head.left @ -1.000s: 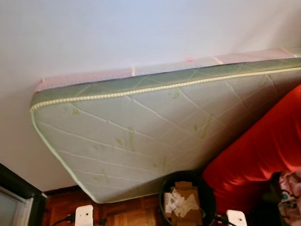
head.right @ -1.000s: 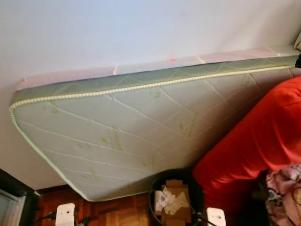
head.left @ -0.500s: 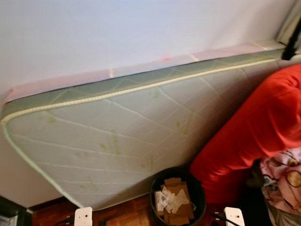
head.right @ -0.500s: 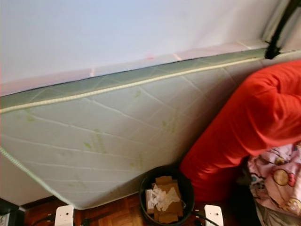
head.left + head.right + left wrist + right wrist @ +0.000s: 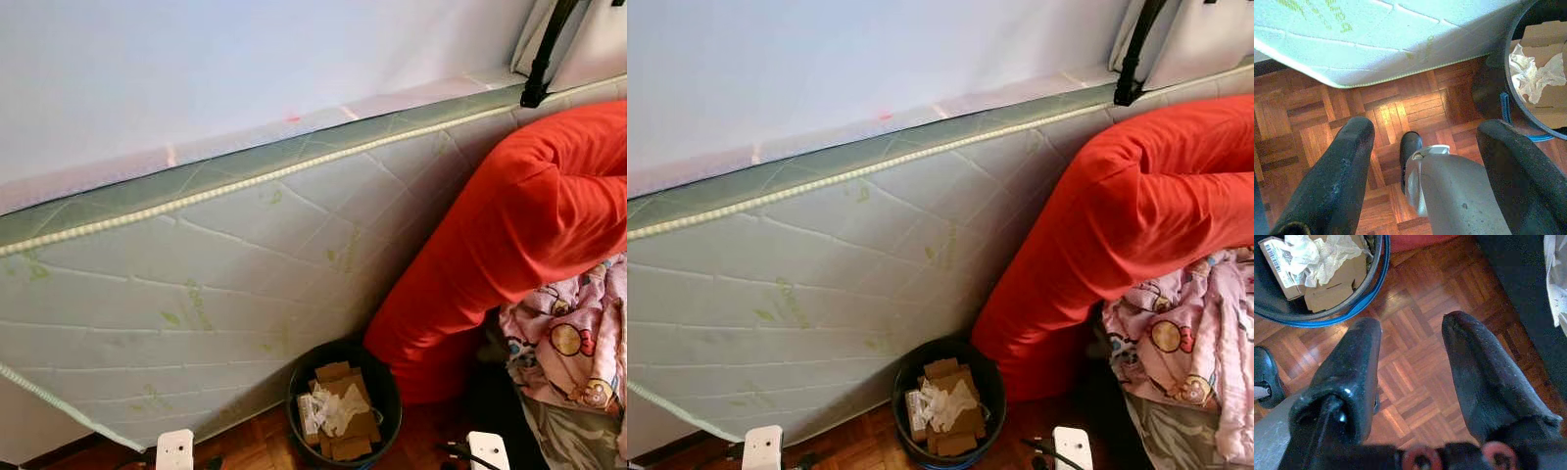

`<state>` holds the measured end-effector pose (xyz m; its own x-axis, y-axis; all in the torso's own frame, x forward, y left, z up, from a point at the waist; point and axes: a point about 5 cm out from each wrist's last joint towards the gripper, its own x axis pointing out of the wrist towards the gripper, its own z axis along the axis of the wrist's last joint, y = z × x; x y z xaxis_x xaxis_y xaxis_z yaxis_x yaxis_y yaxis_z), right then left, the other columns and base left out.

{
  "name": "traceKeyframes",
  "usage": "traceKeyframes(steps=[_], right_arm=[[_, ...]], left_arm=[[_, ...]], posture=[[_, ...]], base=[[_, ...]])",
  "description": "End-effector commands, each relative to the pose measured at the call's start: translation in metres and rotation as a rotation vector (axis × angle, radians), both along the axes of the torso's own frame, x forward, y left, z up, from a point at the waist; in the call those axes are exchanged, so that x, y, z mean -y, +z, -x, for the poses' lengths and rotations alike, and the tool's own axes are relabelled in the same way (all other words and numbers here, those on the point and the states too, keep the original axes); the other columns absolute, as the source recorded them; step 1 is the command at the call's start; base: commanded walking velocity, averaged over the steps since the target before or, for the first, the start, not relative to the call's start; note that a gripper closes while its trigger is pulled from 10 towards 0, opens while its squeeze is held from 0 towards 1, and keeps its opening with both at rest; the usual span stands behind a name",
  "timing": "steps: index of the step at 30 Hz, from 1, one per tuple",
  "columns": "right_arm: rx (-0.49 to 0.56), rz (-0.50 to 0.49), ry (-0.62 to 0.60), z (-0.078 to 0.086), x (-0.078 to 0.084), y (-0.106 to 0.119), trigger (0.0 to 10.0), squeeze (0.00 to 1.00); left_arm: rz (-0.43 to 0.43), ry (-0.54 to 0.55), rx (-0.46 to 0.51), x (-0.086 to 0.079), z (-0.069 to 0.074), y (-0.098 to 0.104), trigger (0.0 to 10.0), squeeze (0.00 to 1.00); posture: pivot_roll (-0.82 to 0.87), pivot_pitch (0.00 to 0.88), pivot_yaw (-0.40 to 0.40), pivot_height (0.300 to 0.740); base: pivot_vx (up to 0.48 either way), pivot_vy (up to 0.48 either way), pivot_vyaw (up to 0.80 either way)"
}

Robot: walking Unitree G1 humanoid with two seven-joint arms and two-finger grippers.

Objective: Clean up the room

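Mattress (image 5: 225,264), quilted white w/ green border, is leaned on its long edge against the far white wall (image 5: 196,69). Near its lower edge, centre of the scene, a black round bin (image 5: 369,364) is stood on the parquet floor (image 5: 1400,112), holding cardboard scraps (image 5: 338,431) and crumpled white paper (image 5: 336,406). Just right of the bin, a big red cushion (image 5: 509,235) is propped against the mattress. A pink cartoon-print blanket (image 5: 563,338) is heaped at the near right. The left gripper (image 5: 1422,134) is held over bare floor near the bin, fingers wide apart, nothing gripped. The right gripper (image 5: 1410,340) is likewise spread and empty, over floor beside the bin's blue-edged rim.
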<state>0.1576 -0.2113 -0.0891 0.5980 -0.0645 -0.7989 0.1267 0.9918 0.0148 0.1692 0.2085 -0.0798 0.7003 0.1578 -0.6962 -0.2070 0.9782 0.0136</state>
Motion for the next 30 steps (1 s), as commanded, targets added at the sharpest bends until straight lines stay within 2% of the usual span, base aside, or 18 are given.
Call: traceKeyframes(steps=[1,21,25,30], right_arm=[[-0.014,0.002,0.000,0.0032,0.0009,-0.0013,10.0,0.00],[-0.018,0.005,0.003,0.0033,0.0013,-0.0013,10.0,0.00],[-0.018,0.005,0.004,0.0031,0.0012,-0.0013,10.0,0.00],[-0.018,0.004,0.003,0.0033,0.0014,-0.0013,10.0,0.00]], left_arm=[[0.003,-0.005,-0.026,-0.0014,0.0064,-0.0031,10.0,0.00],[0.000,-0.040,-0.021,-0.0006,0.0051,-0.0024,10.0,0.00],[-0.006,-0.047,-0.022,-0.0008,0.0047,-0.0022,10.0,0.00],[-0.001,-0.034,-0.021,-0.0006,0.0052,-0.0025,10.0,0.00]], posture=[[0.03,0.089,-0.043,0.740],[0.03,0.089,-0.045,0.740],[0.03,0.088,-0.045,0.740],[0.03,0.087,-0.045,0.740]], base=[[0.000,0.000,-0.76],[0.000,-0.028,-0.76],[0.000,-0.403,-0.76],[0.000,0.000,-0.76]])
